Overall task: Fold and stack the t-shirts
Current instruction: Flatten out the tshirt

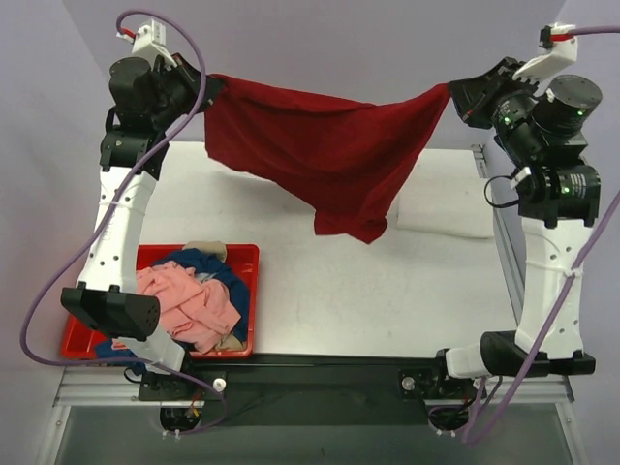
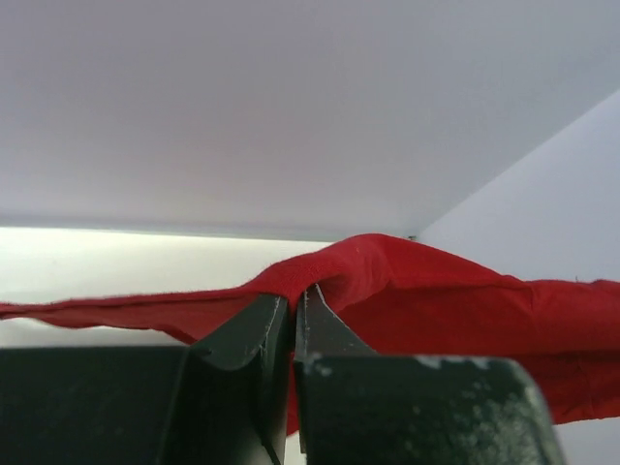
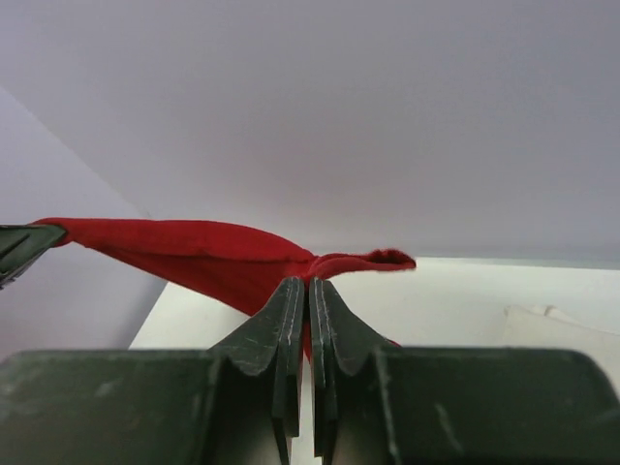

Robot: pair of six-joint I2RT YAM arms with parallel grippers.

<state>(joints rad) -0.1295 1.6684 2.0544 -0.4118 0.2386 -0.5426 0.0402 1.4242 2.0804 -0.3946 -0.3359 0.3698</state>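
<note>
Early days: left gripper (image 2: pixel 293 300) and right gripper (image 3: pixel 308 283) both pinch the red shirt (image 1: pixel 320 155), stretched above the counter (image 1: pixel 387 281), unfolded, with a pink shirt (image 1: pixel 189 300) and blue shirt (image 1: pixel 208 262) heaped in the bin (image 1: pixel 155 253).

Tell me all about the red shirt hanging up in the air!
The dark red t-shirt is soft, wrinkly cloth, stretched out like a hammock. The left pincer is shut on one end and the right pincer is shut on the other. Its middle sags, and a pointed part dangles lowest, above the white table, seemingly not touching it.
</note>
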